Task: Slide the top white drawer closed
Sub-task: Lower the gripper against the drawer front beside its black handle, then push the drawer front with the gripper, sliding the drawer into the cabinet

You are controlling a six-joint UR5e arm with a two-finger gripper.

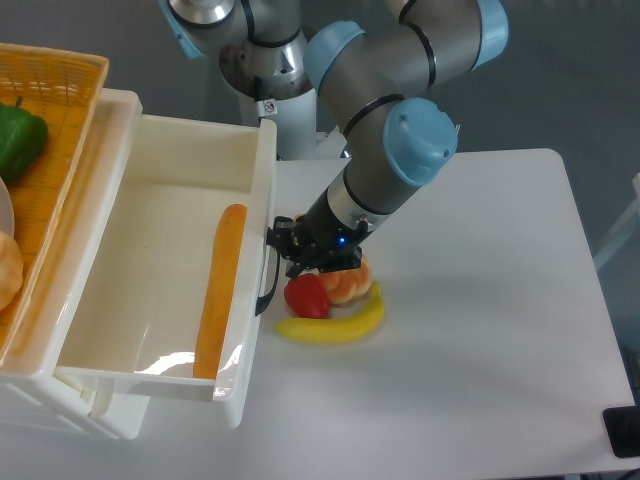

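The top white drawer [150, 215] stands pulled out to the right, its inside showing from above. A long orange stick [218, 290] lies inside along its front wall. The black curved handle [268, 275] sits on the drawer's front face. My gripper [287, 250] is well above the table, right beside the handle's upper end, its dark fingers [279, 234] pointing left at the drawer front. It looks to be touching or almost touching the handle. The fingers merge into one dark mass, so their state is unclear.
A red fruit [306, 296], an orange pastry-like piece [348, 286] and a yellow banana [335, 322] lie on the table below the gripper. An orange wicker basket [60, 85] with a green pepper [20, 135] sits on the cabinet at the left.
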